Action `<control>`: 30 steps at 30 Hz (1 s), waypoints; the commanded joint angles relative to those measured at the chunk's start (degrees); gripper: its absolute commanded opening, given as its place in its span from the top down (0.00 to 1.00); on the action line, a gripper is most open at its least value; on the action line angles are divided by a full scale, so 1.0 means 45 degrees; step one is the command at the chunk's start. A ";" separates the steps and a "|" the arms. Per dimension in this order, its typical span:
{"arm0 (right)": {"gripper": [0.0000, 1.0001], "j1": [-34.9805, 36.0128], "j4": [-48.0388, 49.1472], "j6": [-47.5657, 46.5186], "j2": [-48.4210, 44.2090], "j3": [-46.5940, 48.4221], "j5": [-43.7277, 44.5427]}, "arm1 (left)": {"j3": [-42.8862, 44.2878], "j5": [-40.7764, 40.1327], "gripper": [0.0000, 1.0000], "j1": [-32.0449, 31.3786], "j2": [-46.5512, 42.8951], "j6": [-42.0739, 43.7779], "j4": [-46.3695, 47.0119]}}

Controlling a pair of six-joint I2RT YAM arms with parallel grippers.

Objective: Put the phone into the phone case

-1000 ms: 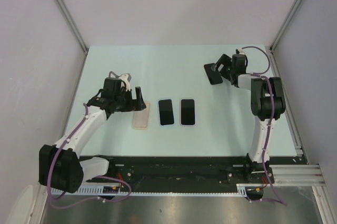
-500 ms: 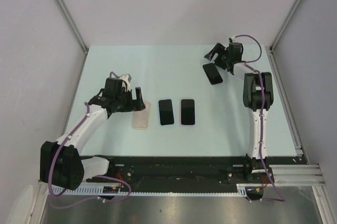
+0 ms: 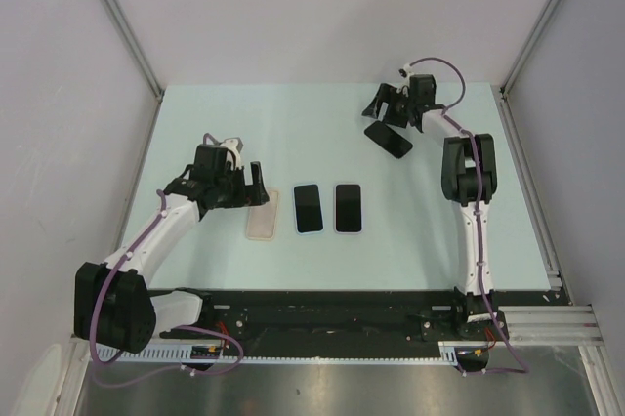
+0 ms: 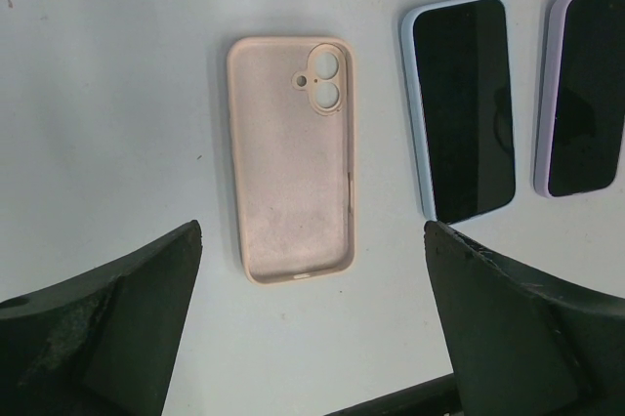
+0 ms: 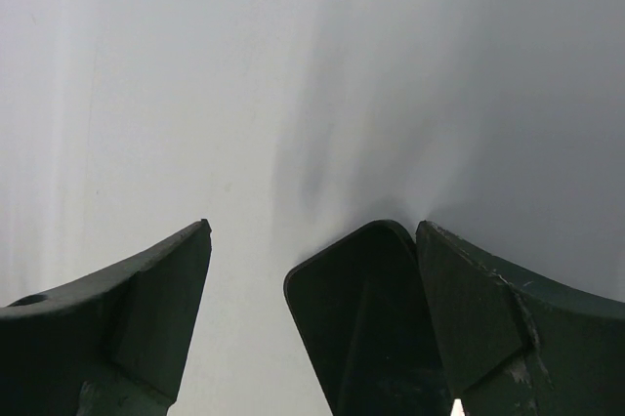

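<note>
A beige empty phone case (image 3: 262, 217) lies open side up left of two phones, one in a light blue case (image 3: 308, 208) and one in a lilac case (image 3: 348, 207). My left gripper (image 3: 252, 187) hangs open just behind the beige case. In the left wrist view the beige case (image 4: 291, 172) lies between and beyond my fingers, with the blue-cased phone (image 4: 461, 108) and the lilac one (image 4: 583, 94) to its right. A black phone (image 3: 389, 138) lies flat at the back right. My right gripper (image 3: 384, 111) is open over its far end. In the right wrist view the black phone (image 5: 361, 328) lies against my right finger (image 5: 488, 318).
The pale green table (image 3: 244, 123) ends at grey walls on the left, back and right. A metal rail (image 3: 522, 182) runs along the right edge. The black base bar (image 3: 322, 313) with the arm mounts lies along the near edge.
My right gripper nudged the black phone and swung toward the back left; the phone now lies flat and has turned a little. The left arm has barely moved.
</note>
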 commanded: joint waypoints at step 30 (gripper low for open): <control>0.15 0.2007 -0.6286 -0.4008 -0.5307 -0.6841 0.0585 | -0.0083 0.0847 0.00 -0.0087 -0.0761 -0.0154 0.0447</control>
